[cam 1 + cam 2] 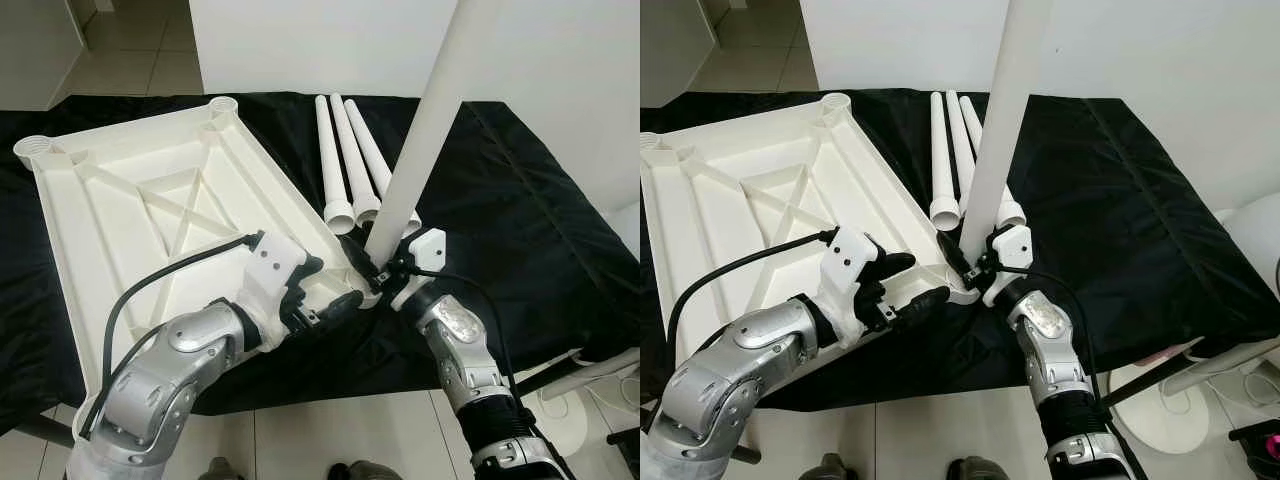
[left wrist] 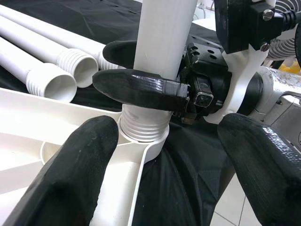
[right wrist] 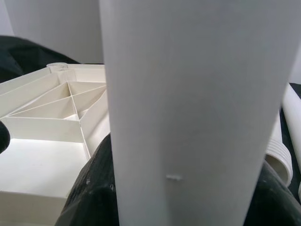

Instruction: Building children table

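A white plastic tabletop (image 1: 150,200) lies upside down on the black-covered table, ribs facing up. One white leg (image 1: 425,120) stands upright, slightly tilted, with its threaded end (image 2: 143,125) in the near right corner socket. My right gripper (image 1: 375,272) is shut on this leg just above the thread, its black fingers (image 2: 141,87) wrapped around the tube. My left gripper (image 1: 335,288) is open at the same corner, its fingers (image 2: 70,174) on either side of the socket and not closed on it. In the right wrist view the leg (image 3: 188,108) is very close.
Three loose white legs (image 1: 350,160) lie side by side behind the socket corner, threaded ends toward me. The black cloth (image 1: 520,200) is bare to the right. The table's front edge runs just below my arms, with tiled floor beyond. A white stand (image 1: 1160,410) sits on the floor at right.
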Controlling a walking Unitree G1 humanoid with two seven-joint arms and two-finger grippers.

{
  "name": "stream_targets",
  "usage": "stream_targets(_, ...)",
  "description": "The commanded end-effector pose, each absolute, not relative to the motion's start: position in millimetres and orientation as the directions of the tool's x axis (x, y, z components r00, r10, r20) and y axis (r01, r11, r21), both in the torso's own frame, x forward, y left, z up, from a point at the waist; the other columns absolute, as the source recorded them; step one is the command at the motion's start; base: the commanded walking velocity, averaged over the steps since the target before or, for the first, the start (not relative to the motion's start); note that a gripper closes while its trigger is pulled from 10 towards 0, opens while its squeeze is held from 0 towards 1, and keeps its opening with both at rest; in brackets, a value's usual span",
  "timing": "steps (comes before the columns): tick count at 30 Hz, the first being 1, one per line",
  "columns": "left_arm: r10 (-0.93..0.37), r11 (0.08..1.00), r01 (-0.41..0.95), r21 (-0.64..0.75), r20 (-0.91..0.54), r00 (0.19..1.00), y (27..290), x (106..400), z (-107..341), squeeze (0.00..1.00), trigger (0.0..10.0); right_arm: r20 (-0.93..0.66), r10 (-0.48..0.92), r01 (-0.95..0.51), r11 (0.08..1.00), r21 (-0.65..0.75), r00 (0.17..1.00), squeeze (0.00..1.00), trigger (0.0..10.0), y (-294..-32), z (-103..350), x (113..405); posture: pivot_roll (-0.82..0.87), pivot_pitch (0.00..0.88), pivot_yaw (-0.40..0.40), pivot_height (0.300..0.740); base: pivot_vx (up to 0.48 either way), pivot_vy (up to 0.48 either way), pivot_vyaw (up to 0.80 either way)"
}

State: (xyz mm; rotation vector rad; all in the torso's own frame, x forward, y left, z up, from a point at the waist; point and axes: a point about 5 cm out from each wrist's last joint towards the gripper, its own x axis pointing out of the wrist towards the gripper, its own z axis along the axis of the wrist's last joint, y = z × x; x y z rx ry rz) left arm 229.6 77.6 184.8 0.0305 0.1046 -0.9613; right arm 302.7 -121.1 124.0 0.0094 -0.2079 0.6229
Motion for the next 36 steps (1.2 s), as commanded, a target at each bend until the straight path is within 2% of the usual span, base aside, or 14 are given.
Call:
stream_targets(1,-0.812,0.578,0.816,-0.002,-0.096,0.575,75,228,188,0.0,10.0,-0.046,0.538,-0.536,0.843,0.042,0.842,0.0,10.0,-131,76,295,0.05,0.065,-0.033,0.74,0.0,0.0,0.0)
stream_targets(9,-0.808,0.583,0.812,0.001,-0.098,0.58,76,228,188,0.0,10.0,-0.028,0.519,-0.519,0.854,0.028,0.854,0.0,10.0,-131,78,294,0.05,0.074,-0.034,0.74,0.0,0.0,0.0)
stream_targets(11,-0.806,0.587,0.809,0.004,-0.096,0.585,76,228,187,0.0,10.0,-0.006,0.472,-0.471,0.881,0.031,0.882,0.0,10.0,-133,81,296,0.05,0.076,-0.035,0.74,0.0,0.0,0.0)
stream_targets(12,-0.803,0.59,0.808,0.008,-0.096,0.588,76,228,187,0.0,10.0,0.018,0.405,-0.405,0.913,0.042,0.914,0.0,10.0,-135,84,299,0.05,0.079,-0.035,0.74,0.0,0.0,0.0)
stream_targets(14,-0.803,0.59,0.808,0.008,-0.096,0.588,76,228,187,0.0,10.0,0.018,0.405,-0.405,0.913,0.042,0.914,0.0,10.0,-135,84,299,0.05,0.079,-0.035,0.74,0.0,0.0,0.0)
stream_targets(15,-0.802,0.591,0.807,0.01,-0.096,0.589,76,227,187,0.0,10.0,0.033,0.339,-0.34,0.939,0.055,0.94,0.0,10.0,-135,86,300,0.05,0.081,-0.036,0.74,0.0,0.0,0.0)
stream_targets(16,-0.802,0.591,0.807,0.01,-0.096,0.589,76,227,187,0.0,10.0,0.033,0.339,-0.34,0.939,0.055,0.94,0.0,10.0,-135,86,300,0.05,0.081,-0.036,0.74,0.0,0.0,0.0)
stream_targets(17,-0.801,0.593,0.805,0.011,-0.095,0.591,75,228,187,0.0,10.0,0.039,0.268,-0.27,0.961,0.062,0.963,0.0,10.0,-133,88,300,0.05,0.08,-0.038,0.74,0.0,0.0,0.0)
stream_targets(20,-0.8,0.594,0.804,0.013,-0.094,0.593,75,228,187,0.0,10.0,0.048,0.203,-0.205,0.977,0.053,0.978,0.0,10.0,-129,90,299,0.05,0.079,-0.041,0.74,0.0,0.0,0.0)
stream_targets(21,-0.798,0.597,0.802,0.013,-0.092,0.595,75,229,187,0.0,10.0,0.055,0.13,-0.133,0.99,0.049,0.99,0.0,10.0,-126,91,299,0.05,0.078,-0.044,0.74,0.0,0.0,0.0)
stream_targets(24,-0.794,0.603,0.798,0.017,-0.088,0.602,76,230,188,0.0,10.0,0.052,0.065,-0.068,0.996,0.061,0.997,0.0,10.0,-116,93,298,0.05,0.076,-0.045,0.74,0.0,0.0,0.0)
stream_targets(31,-0.788,0.611,0.791,0.017,-0.084,0.61,76,230,189,0.0,10.0,0.067,0.095,-0.099,0.993,0.06,0.993,0.0,10.0,-102,95,296,0.06,0.073,-0.052,0.74,0.0,0.0,0.0)
stream_targets(36,-0.79,0.609,0.793,0.016,-0.081,0.608,74,230,188,0.0,10.0,0.086,0.039,-0.045,0.997,0.06,0.995,0.0,10.0,-107,100,298,0.06,0.069,-0.059,0.74,0.0,0.0,0.0)
